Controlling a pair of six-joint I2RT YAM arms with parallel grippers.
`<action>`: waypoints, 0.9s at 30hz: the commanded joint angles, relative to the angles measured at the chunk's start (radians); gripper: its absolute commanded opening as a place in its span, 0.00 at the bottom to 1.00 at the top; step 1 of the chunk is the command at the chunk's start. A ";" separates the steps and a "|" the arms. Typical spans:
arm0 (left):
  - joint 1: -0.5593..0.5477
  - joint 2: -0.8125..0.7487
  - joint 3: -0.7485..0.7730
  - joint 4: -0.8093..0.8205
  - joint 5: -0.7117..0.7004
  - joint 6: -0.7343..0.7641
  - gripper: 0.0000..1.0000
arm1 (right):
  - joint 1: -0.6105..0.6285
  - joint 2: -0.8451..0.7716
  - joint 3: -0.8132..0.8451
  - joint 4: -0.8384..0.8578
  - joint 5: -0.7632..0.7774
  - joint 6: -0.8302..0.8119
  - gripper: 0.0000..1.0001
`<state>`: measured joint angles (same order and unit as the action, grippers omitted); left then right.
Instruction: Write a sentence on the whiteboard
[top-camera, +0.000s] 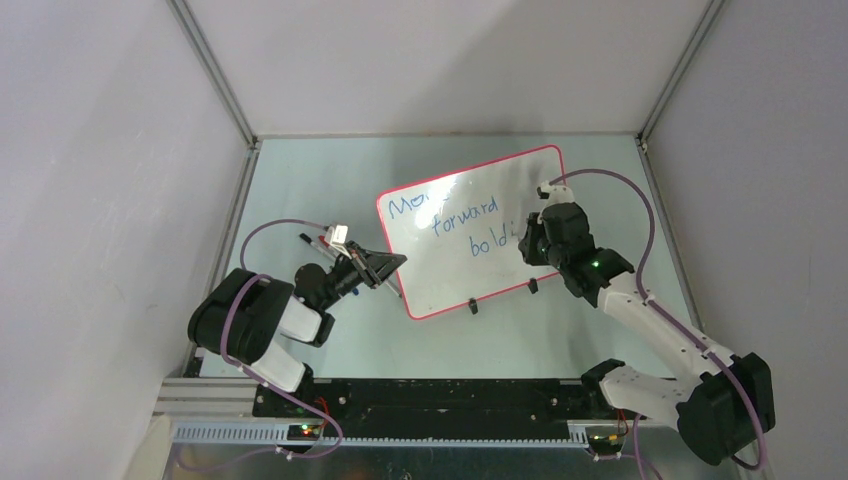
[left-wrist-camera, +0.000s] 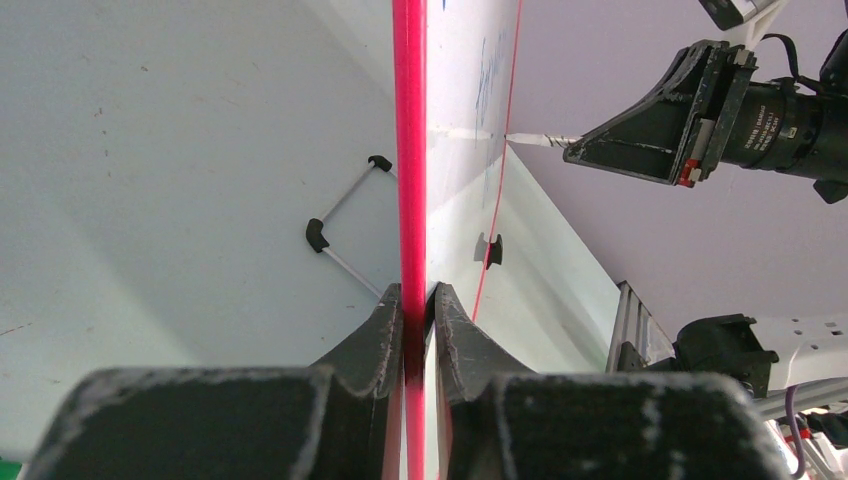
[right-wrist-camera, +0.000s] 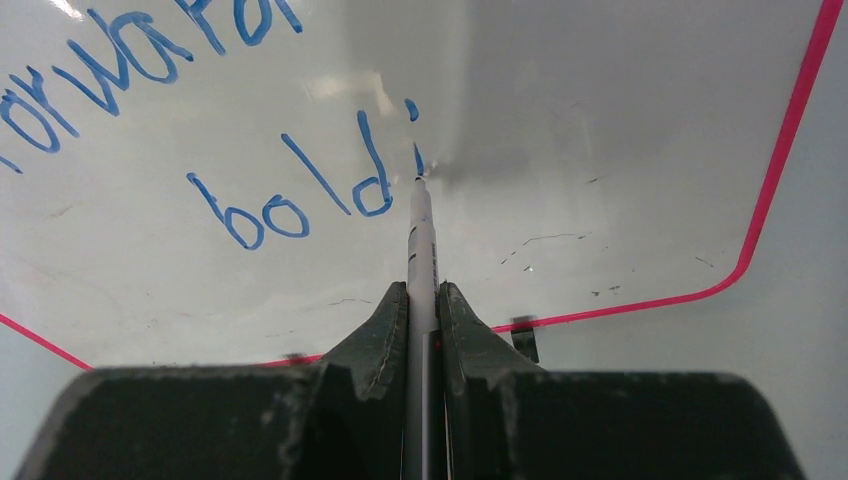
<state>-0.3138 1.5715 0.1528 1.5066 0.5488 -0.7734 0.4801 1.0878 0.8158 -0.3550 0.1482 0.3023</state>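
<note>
Two holds: the left jaws clamp the red left frame of the whiteboard (top-camera: 445, 275), a sensible place, since the board looks light, stiff and slick. It sits mid-counter (top-camera: 300, 180). The right jaws are clamped on the marker (right-wrist-camera: 422, 250), its tip just right of "bold" in the sentence (top-camera: 465, 215).

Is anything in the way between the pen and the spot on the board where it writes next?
No, nothing visible. The marker in the right gripper touches the whiteboard right after "bold", and the board beyond it is bare up to its red frame. The left gripper pinches the board's other edge, well clear.
</note>
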 joint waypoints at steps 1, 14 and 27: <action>-0.004 -0.007 0.001 0.024 -0.032 0.071 0.00 | -0.006 -0.018 0.033 0.029 -0.003 -0.001 0.00; -0.005 -0.005 0.003 0.024 -0.030 0.072 0.00 | -0.016 0.048 0.120 0.034 -0.002 -0.010 0.00; -0.004 -0.004 0.002 0.024 -0.031 0.072 0.00 | -0.028 0.075 0.138 0.041 -0.010 -0.014 0.00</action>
<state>-0.3138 1.5711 0.1528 1.5066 0.5491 -0.7685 0.4568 1.1542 0.9119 -0.3443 0.1463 0.2955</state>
